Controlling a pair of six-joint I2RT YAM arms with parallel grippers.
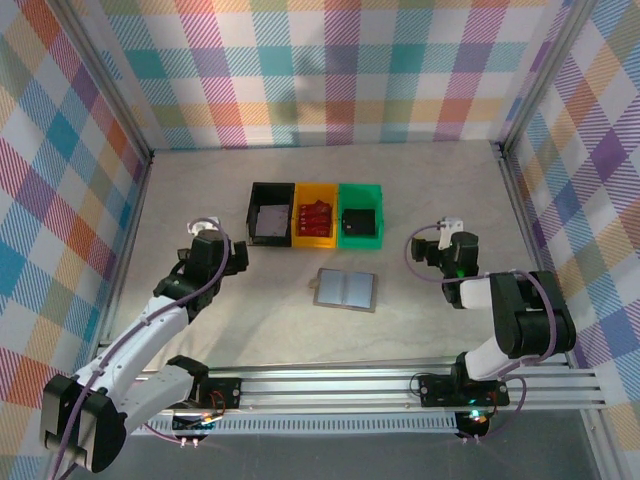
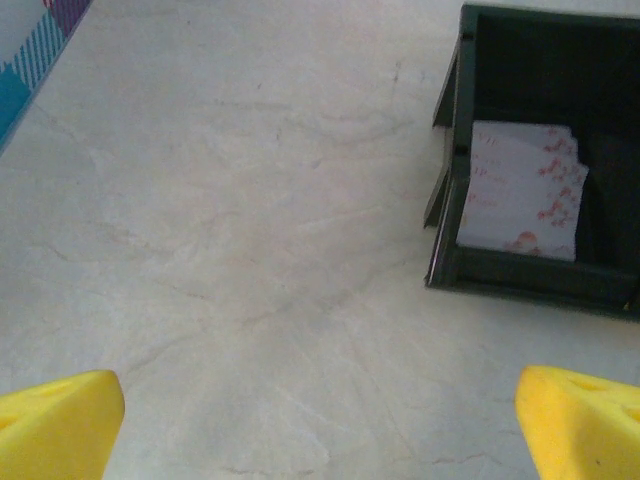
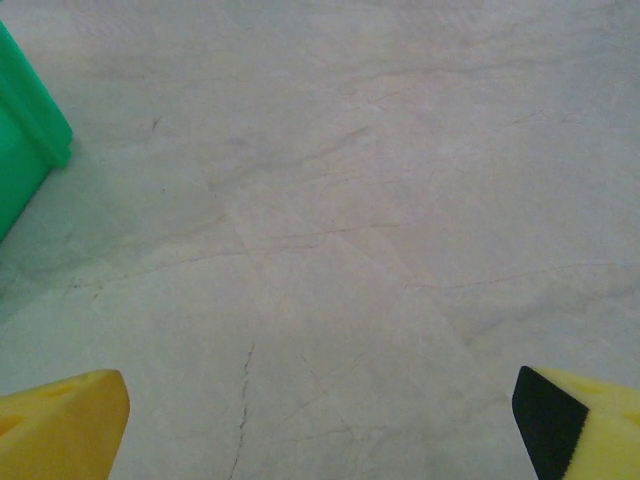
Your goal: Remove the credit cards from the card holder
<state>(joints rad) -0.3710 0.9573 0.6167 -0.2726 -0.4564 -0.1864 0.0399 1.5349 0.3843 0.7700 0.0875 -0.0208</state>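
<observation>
Card holder (image 1: 346, 290) lies open and flat near the middle of the tabletop (image 1: 190, 190), just on the near side of the black bin (image 1: 272, 213), yellow bin (image 1: 316, 216) and green bin (image 1: 360, 215). It is probably light and soft and may slide, so I would press one panel down at its outer edge and pinch a card by its free edge (the credit cards should be thin, stiff and slippery). It is grey, with two squarish panels; the pockets are too small to read. The left gripper (image 1: 205, 230) and right gripper (image 1: 449, 232) hang well apart from it, one toward each side edge.

From the left wrist, the fingers (image 2: 60, 425) are spread wide over bare tabletop, with the black bin ahead on the right.

From the right wrist, the fingers (image 3: 60, 425) are spread wide too and pinch nothing; the green bin is at the left.
</observation>
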